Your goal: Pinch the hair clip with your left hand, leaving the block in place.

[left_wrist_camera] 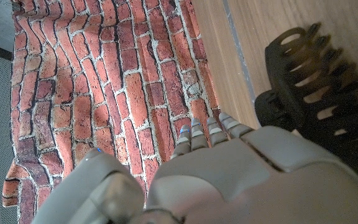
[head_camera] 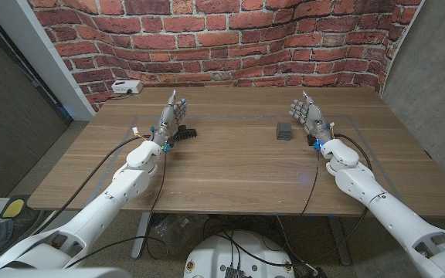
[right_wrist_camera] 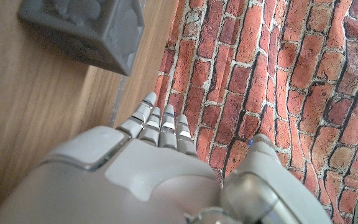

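Observation:
The black claw hair clip [head_camera: 185, 133] [left_wrist_camera: 316, 93] lies on the wooden table [head_camera: 230, 166], left of the middle. My left hand [head_camera: 171, 116] [left_wrist_camera: 229, 168] stands just beside it on the clip's left, fingers pointing up and apart, holding nothing. I cannot tell whether hand and clip touch. The dark grey block [head_camera: 283, 130] [left_wrist_camera: 86, 28] sits right of the middle. Just to the right of the block my right hand [head_camera: 309, 114] [right_wrist_camera: 142, 168] stands upright, fingers together and extended, empty and apart from the block.
A small white box [head_camera: 125, 87] lies at the table's back left corner against the brick wall [head_camera: 230, 38]. Black cables [head_camera: 122, 150] run along both arms over the table. Bare wood lies between clip and block and toward the front edge.

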